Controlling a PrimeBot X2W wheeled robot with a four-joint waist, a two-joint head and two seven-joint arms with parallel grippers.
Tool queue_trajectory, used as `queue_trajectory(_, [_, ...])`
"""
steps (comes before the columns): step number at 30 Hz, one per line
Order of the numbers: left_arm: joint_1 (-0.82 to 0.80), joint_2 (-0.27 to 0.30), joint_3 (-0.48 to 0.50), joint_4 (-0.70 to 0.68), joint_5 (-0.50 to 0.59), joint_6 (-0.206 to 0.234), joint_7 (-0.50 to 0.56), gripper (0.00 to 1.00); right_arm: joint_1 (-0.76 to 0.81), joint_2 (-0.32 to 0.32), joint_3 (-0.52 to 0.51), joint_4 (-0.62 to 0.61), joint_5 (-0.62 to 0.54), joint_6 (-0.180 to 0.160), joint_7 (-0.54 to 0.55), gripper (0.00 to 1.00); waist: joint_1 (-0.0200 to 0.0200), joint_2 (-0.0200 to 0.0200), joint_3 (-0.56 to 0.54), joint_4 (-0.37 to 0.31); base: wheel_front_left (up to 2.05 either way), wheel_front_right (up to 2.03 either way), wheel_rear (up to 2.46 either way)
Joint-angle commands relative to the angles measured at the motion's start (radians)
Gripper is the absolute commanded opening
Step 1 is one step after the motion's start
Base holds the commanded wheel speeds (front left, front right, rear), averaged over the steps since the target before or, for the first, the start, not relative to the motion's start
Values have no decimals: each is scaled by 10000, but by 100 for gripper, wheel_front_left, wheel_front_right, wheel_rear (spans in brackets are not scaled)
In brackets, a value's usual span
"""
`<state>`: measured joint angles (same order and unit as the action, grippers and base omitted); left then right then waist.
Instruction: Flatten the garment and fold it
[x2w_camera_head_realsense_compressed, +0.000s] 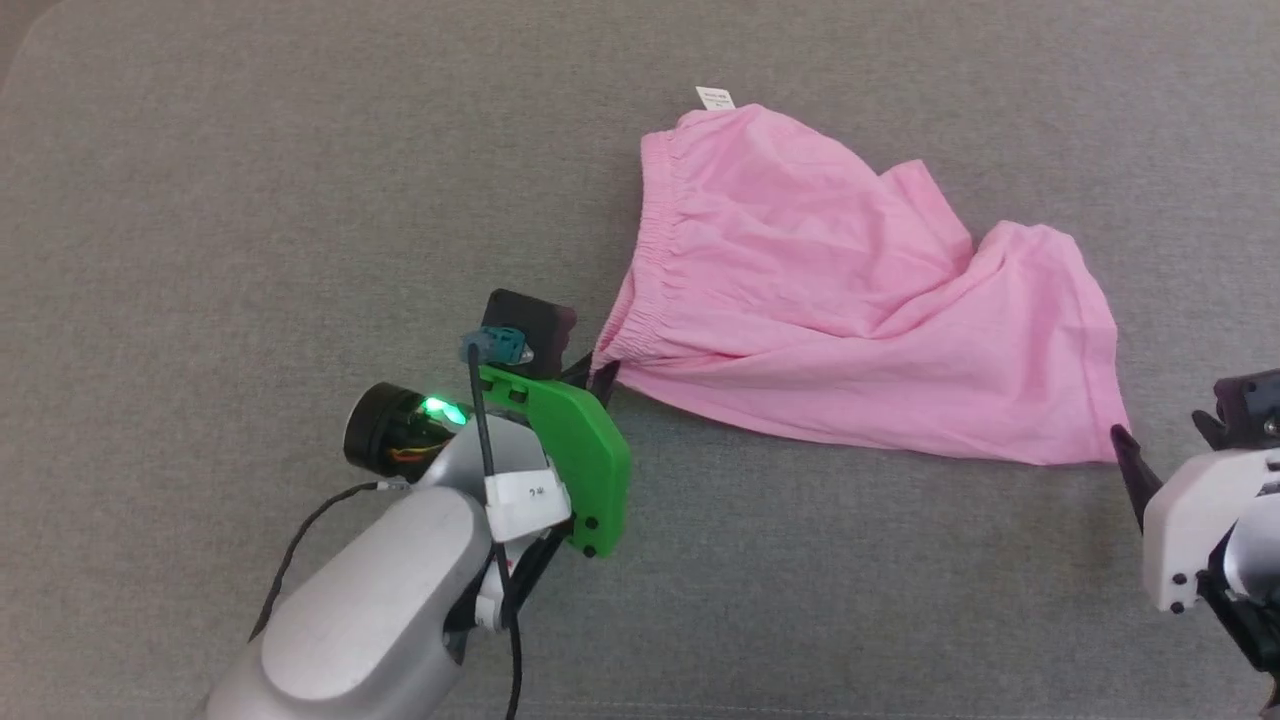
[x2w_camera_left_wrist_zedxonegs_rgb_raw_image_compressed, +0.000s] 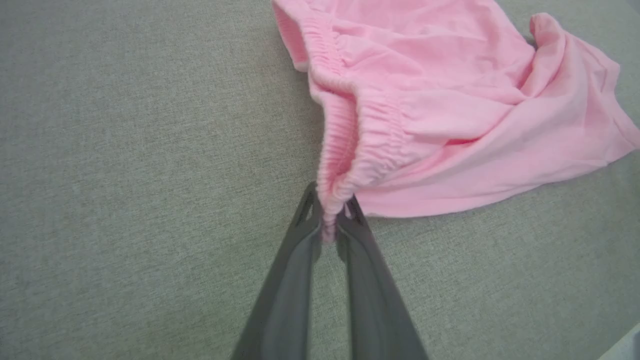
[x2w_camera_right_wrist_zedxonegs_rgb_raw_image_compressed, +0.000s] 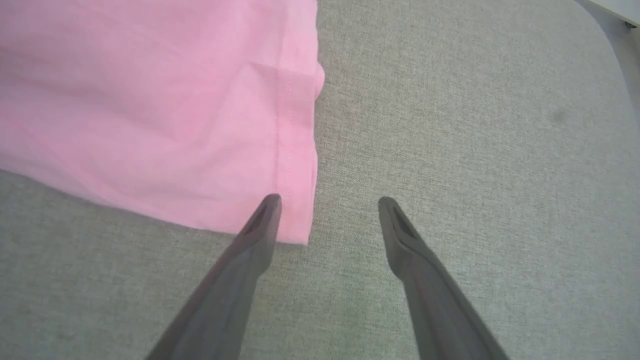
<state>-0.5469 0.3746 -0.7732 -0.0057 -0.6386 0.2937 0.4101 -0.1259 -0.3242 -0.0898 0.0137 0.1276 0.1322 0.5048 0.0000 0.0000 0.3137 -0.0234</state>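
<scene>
Closest to me, the pale left forearm (x2w_camera_head_realsense_compressed: 370, 610) with its green wrist bracket (x2w_camera_head_realsense_compressed: 585, 455) angles up over the grey cloth-covered bench (x2w_camera_head_realsense_compressed: 200, 200). At its tip the left claw (x2w_camera_head_realsense_compressed: 600, 375) is pressed together, pinching the near end of the gathered waistband (x2w_camera_left_wrist_zedxonegs_rgb_raw_image_compressed: 370, 130) of the pink shorts (x2w_camera_head_realsense_compressed: 830, 290). In the left wrist view the bunched elastic is squeezed to a narrow point between the two dark fingers (x2w_camera_left_wrist_zedxonegs_rgb_raw_image_compressed: 300, 260). Over on the right, the right claw (x2w_camera_head_realsense_compressed: 1160, 430) is spread wide with nothing in it, sitting just beside the near right corner of the shorts. In the right wrist view one of its fingers overlaps the stitched leg hem (x2w_camera_right_wrist_zedxonegs_rgb_raw_image_compressed: 295, 150) and the other is over bare bench; I cannot tell whether the first one touches the fabric. The shorts lie between the two claws, reaching towards the middle of the bench. The waistband runs away along their left side, and the wide legs fan out to the right, creased, with a deep fold between them. At the waistband's far end a small white tag (x2w_camera_head_realsense_compressed: 715, 97) sticks out onto the cloth.
</scene>
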Motion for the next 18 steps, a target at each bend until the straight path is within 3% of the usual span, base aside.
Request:
queue_trajectory(1, [93,-14,-28,-76,174,92,-79,0,-174,-58,51,138,117,-15,198,100,0,0,66,122,0,0,0])
queue_trajectory(8, [93,-57,-137,-192,226,114,-109,0,-53,-47,483,340,723,-15,1332,100,0,0,229,286,0,0,0])
queue_trajectory(16, [78,67,-207,-221,283,109,-76,0,61,141,371,623,569,-15,1349,100,0,0,348,231,0,0,0])
queue_trajectory(17, [79,95,-219,-217,294,103,-71,0,75,171,401,697,571,-15,1358,92,0,0,354,223,0,0,0])
queue_trajectory(18, [87,112,-227,-211,294,99,-73,0,80,203,412,758,585,-15,1352,40,0,0,344,216,0,0,0])
